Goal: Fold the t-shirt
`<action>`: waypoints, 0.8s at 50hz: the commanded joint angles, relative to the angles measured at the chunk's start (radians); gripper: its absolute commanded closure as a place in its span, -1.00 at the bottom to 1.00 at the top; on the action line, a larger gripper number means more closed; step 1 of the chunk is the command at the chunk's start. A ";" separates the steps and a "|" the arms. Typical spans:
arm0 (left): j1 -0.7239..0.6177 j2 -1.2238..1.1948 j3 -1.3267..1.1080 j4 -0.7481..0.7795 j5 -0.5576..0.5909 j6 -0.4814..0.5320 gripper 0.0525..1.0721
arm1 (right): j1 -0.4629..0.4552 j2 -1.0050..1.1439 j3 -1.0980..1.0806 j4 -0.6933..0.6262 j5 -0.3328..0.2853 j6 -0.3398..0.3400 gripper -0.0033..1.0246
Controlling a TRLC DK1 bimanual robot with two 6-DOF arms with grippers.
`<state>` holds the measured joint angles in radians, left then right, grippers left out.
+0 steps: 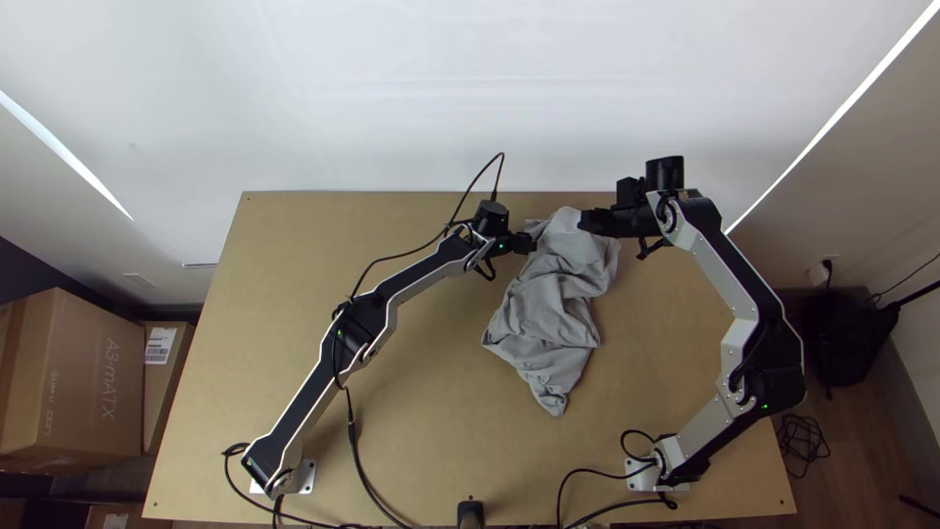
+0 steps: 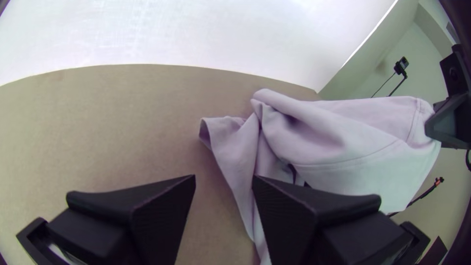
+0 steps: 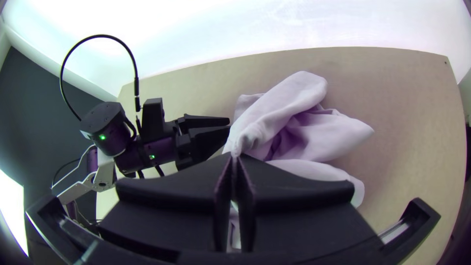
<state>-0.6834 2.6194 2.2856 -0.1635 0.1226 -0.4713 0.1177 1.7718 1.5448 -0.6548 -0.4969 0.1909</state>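
One bunched t-shirt (image 1: 550, 306) is partly held up, pinched by the right gripper (image 3: 235, 155), likely for the spread left gripper (image 2: 223, 177) to grasp.

Robotics workspace (lab-like), table-mounted arms (image 1: 367, 315), cardboard boxes (image 1: 83, 382)

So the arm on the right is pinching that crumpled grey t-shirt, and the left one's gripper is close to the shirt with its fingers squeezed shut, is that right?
Not quite: the left gripper is open, its fingers clearly apart in the left wrist view. The rest holds: it is close to the crumpled grey t-shirt, which the right gripper pinches.
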 commanded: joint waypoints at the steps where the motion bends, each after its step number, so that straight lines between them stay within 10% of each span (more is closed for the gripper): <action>1: -0.016 0.033 0.032 0.050 0.008 -0.007 0.31 | 0.002 -0.045 -0.032 0.007 0.001 0.024 0.95; 8: -0.036 0.041 0.032 0.107 0.008 -0.006 0.96 | -0.007 -0.063 -0.040 0.007 0.001 0.035 0.95; 40: 0.058 -0.185 -0.048 -0.022 0.018 -0.006 0.96 | -0.061 -0.103 -0.051 0.021 0.011 0.042 0.95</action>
<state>-0.6525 2.5603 2.2662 -0.1829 0.1379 -0.4713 0.0845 1.7103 1.4982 -0.6434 -0.4927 0.2131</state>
